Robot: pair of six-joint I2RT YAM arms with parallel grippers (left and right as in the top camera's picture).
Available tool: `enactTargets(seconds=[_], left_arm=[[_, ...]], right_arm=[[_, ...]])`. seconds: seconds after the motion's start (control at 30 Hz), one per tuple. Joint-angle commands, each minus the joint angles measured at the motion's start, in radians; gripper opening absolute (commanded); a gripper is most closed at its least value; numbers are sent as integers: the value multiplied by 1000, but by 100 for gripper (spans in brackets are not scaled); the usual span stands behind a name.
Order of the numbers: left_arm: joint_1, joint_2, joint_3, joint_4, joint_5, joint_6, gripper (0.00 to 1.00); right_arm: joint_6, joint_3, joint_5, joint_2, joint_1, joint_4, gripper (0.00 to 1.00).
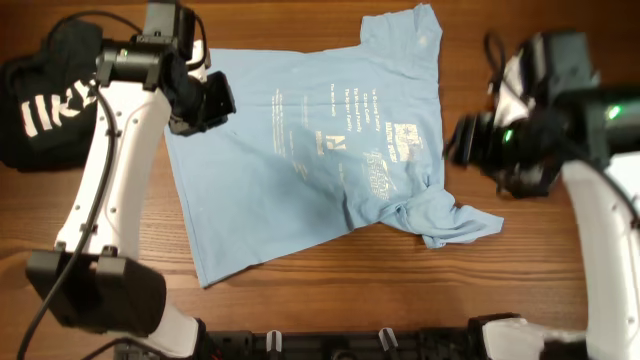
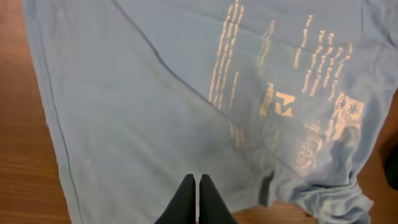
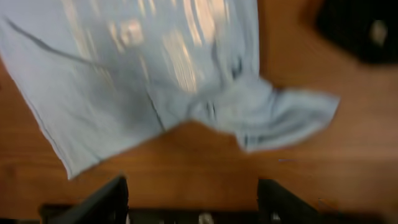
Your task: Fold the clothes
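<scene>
- Looking outward from my side of the table (image 1: 330, 290), I see the sky-blue T-shirt (image 1: 300, 170) lying spread, print up, with no fold made. I judge the task is only beginning.
- Its near sleeve (image 1: 445, 215) is bunched into a twist. I think it needs smoothing before any fold will hold.
- The right gripper (image 3: 196, 196) hangs just off the shirt's neck side, the forearm rising from the near right and the wrist turned toward the cloth. Its jaws stand apart with only bare wood under them, well placed to go for that sleeve.
- The left gripper (image 2: 196, 183) is pinched fully closed with no cloth caught. It hovers over the far hem corner, its arm stretched away along the left side.
- Farthest left, a black garment (image 1: 45, 110) with white lettering lies heaped, apart from the blue shirt.
</scene>
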Motion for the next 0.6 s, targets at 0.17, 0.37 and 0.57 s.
enactTargets(seconds=[0.17, 0.37, 0.57], left_arm=[[-6, -45, -206, 159, -15, -39, 9], [-6, -45, -282, 283, 19, -64, 23], [-23, -45, -309, 329, 18, -63, 30]], right_arm=[[379, -561, 72, -351, 102, 164, 65], [533, -803, 69, -418, 149, 315, 56], [842, -980, 195, -360, 184, 403, 57]])
